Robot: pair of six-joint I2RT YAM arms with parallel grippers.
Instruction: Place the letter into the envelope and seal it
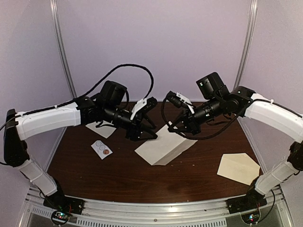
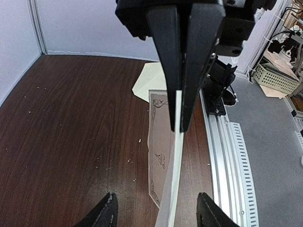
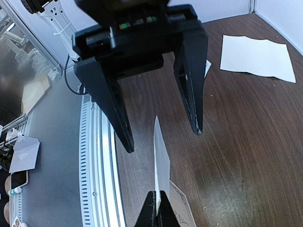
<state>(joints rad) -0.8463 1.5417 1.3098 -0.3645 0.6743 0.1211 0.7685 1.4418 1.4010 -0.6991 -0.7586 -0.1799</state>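
Observation:
The letter [image 1: 163, 144], a folded white sheet, is held in the air above the table at the centre. My right gripper [image 1: 176, 126] is shut on its upper edge. In the right wrist view the gripper [image 3: 157, 196] pinches the thin edge-on letter [image 3: 161, 156]. My left gripper [image 1: 144, 134] is open, its jaws standing either side of the letter's other end without touching it. From the left wrist the gripper [image 2: 157, 198] straddles the edge-on letter [image 2: 174, 156], which has a printed border underneath. The cream envelope [image 1: 239, 168] lies flat at the near right and shows far off [image 2: 147, 79].
A small white card with round stickers [image 1: 102, 149] lies at the near left. A creased white sheet [image 1: 102, 128] lies behind the left arm and shows in the right wrist view [image 3: 255, 56]. A metal rail [image 1: 156, 208] runs along the table's near edge.

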